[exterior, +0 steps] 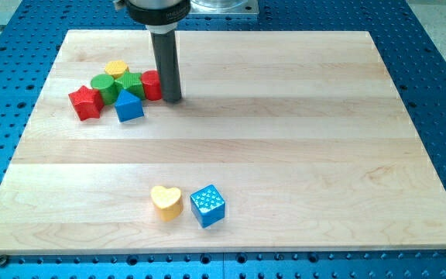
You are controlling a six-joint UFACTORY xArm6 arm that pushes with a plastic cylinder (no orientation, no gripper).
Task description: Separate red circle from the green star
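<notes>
The red circle (151, 84) sits at the right end of a cluster in the view's upper left. It touches the green star (129, 83) on its left. My tip (170, 98) rests on the board right against the red circle's right side. The rod rises from there to the view's top.
The cluster also holds a yellow block (116, 69), a green circle (104, 87), a red star (86, 101) and a blue triangular block (129, 106). A yellow heart (166, 202) and a blue cube (207, 205) lie near the board's bottom edge. The wooden board (285, 132) sits on a blue perforated table.
</notes>
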